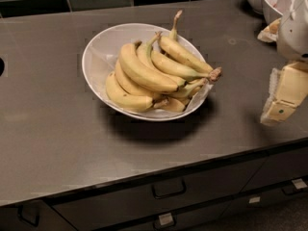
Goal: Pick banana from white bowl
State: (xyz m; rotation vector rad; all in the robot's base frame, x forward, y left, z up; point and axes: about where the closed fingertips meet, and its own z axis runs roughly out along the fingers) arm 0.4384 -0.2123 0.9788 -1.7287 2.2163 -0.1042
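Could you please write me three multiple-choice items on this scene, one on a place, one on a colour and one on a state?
1. Where is the end effector relative to the white bowl?
A) inside it
B) at the view's right, apart from it
C) at its left, touching it

2. What colour is the countertop?
A) dark grey
B) white
C) red

3. What state is the banana in?
A) held in the air
B) lying on the countertop
C) lying in the white bowl among the other bananas

Answers:
1 B: bare countertop shows between the two.
2 A: the surface around the bowl is dark grey.
3 C: it rests on the pile, with nothing holding it.
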